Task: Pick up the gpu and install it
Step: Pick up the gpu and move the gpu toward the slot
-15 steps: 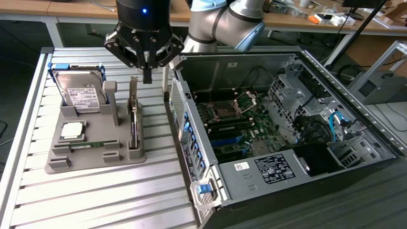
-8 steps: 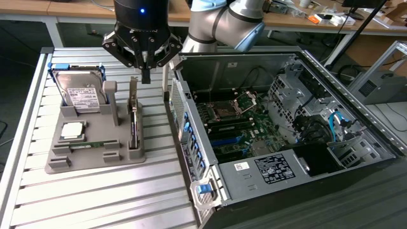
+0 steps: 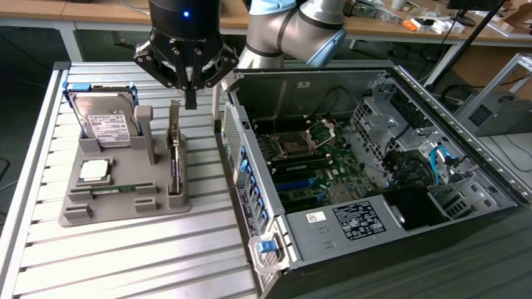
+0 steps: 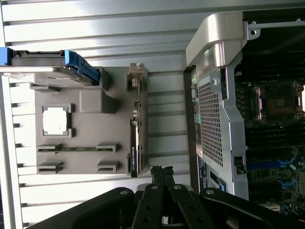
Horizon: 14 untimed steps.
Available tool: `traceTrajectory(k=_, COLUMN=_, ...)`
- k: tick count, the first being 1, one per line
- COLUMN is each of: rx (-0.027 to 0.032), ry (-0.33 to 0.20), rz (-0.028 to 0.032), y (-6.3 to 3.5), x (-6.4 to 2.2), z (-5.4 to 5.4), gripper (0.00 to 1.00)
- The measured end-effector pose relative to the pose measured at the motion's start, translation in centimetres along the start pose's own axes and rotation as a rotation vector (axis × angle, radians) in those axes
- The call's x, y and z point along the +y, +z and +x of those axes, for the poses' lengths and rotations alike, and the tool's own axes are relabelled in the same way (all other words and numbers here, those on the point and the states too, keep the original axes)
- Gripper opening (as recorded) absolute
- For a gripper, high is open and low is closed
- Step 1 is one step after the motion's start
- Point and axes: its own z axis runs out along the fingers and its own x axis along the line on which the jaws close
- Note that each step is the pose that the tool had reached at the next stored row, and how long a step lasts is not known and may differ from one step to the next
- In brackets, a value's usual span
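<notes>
Shut on nothing, the gripper hovers above the gpu, which stands on edge in the grey holder at 9 o'clock from the computer case in the exterior view: pick-up and installation both undone.

Closed end effector near gpu, edge-on in grey holder

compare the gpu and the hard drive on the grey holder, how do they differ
The gpu stands on edge in a narrow slot, thin side up; the hard drive leans back, showing its broad face. The gpu is dark with a silver end bracket; the hard drive is silver with a white label and blue frame. The gpu sits nearest the computer case; the hard drive sits farther from it. Both rest in the grey holder.
</notes>
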Motion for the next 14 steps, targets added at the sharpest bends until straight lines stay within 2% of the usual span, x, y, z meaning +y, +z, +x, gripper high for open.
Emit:
traceTrajectory(k=2, rx=0.0, ry=0.0, rz=0.0, y=0.0, x=0.0, z=0.0, gripper=0.11)
traceTrajectory(k=4, rx=0.0, ry=0.0, rz=0.0, y=0.0, x=0.0, z=0.0, gripper=0.23)
traceTrajectory(k=5, rx=0.0, ry=0.0, rz=0.0, y=0.0, x=0.0, z=0.0, gripper=0.23)
traceTrajectory(k=7, rx=0.0, ry=0.0, rz=-0.0001, y=0.0, x=0.0, z=0.0, gripper=0.36)
traceTrajectory(k=14, rx=0.0, ry=0.0, rz=0.0, y=0.0, x=0.0, z=0.0, gripper=0.36)
